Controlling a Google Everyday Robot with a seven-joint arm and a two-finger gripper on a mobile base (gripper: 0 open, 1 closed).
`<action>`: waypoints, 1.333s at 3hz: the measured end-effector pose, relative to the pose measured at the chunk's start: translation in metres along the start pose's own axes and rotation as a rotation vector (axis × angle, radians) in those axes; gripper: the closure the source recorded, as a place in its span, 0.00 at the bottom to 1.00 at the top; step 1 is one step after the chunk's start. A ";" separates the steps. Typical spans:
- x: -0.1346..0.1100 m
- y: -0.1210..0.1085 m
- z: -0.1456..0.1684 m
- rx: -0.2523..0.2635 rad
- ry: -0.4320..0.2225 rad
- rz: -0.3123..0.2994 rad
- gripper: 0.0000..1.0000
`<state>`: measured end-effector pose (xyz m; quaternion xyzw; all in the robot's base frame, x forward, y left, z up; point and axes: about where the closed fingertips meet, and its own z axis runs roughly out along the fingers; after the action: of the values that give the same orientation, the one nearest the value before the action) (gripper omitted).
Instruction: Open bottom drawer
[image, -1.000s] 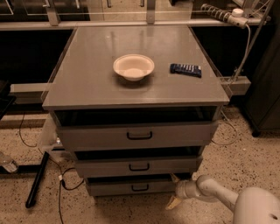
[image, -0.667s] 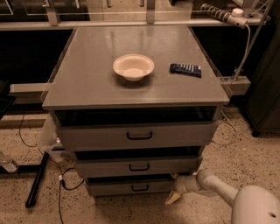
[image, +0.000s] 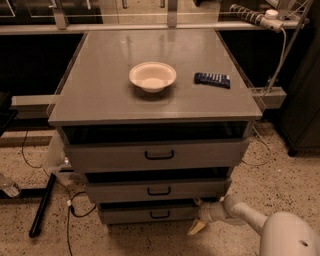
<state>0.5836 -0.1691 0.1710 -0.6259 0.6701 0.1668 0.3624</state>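
Gripper (image: 197, 215) sits slightly further left than a second ago, closer in on the right end of the bottom drawer (image: 145, 214); bowl, packet and all three drawer fronts are where they were

Gripper is low down, near right of the cabinet, just above the speckled floor (image: 280, 175), on a pale arm (image: 245, 214) coming in from the near right corner. Jaws look released, spread apart one above the other, with the bottom drawer's end between them. Touching the drawer end or not: cannot tell

Bottom drawer is the lowest and narrowest grey front, set back under the middle drawer (image: 115, 191), with a dark gap above it. Its small black loop handle (image: 160, 214) is at centre, well left of the gripper and untouched. Top drawer (image: 110, 156) is the widest and carries a larger black handle

On the grey cabinet top (image: 100, 95): white bowl (image: 152, 76) near the middle, upright, and a dark blue flat packet (image: 212, 79) to its right, apart from it

Black bar (image: 42, 205) lies on the floor near left, with a thin cable (image: 70, 220) beside it
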 end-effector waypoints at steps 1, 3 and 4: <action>0.000 0.000 0.000 0.000 0.000 0.000 0.18; -0.008 -0.001 0.002 -0.011 -0.009 -0.014 0.65; -0.010 -0.002 -0.002 -0.011 -0.009 -0.015 0.88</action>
<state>0.5840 -0.1634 0.1799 -0.6320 0.6630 0.1707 0.3631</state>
